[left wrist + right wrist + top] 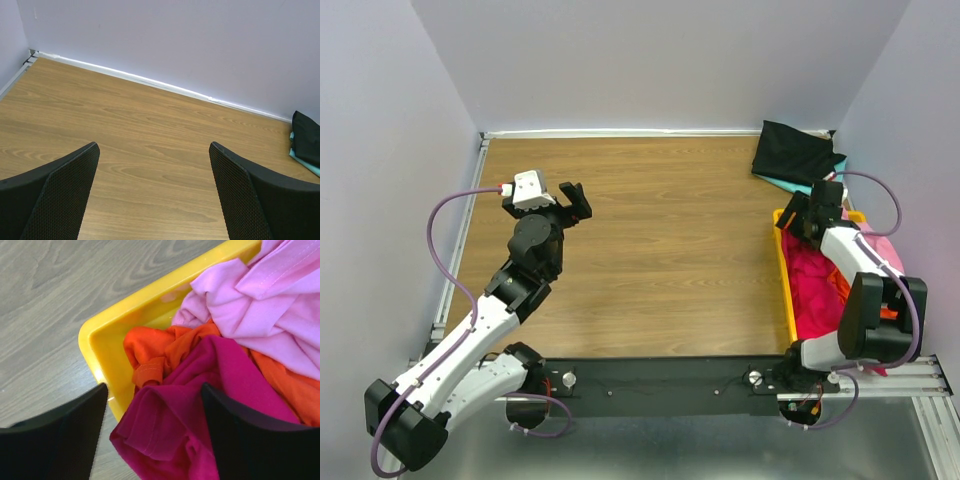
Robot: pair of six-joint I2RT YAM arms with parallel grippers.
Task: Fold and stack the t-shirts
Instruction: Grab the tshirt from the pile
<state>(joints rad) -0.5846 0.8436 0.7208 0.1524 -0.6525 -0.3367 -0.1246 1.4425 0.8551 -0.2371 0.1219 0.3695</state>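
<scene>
Laundry, partly sorted. In the overhead view, you have a black t-shirt (795, 152) lying flat in the upper right corner of the table (670, 250). A teal t-shirt (788, 184) peeks out from beneath its lower edge. By the look of it, that is the stack begun, two garments deep. Just below it, along the right edge of the frame, the yellow bin (784, 270) holds a crumpled crimson t-shirt (812, 280) and a pink t-shirt (890, 250). The right gripper (805, 212) hangs over the bin's upper end. The left gripper (576, 200) hovers over bare wood at centre left, well apart from any cloth.

In the left wrist view, your left fingers (65, 195) stand wide apart with nothing between them. Only wood grain lies ahead, with the black and teal pair at the far right edge of the frame.

In the right wrist view, your right fingers (60, 440) are spread wide as well, gripping nothing. One sits outside the bin's corner and the other over the heap. Between them a fold of the crimson t-shirt bulges at the bottom centre. An orange t-shirt (155, 352) is tangled beside it, and the pink one is piled at upper right.

You appear to have two shirts finished and three waiting unfolded in the bin. The crimson one looks like the likeliest next pick.
</scene>
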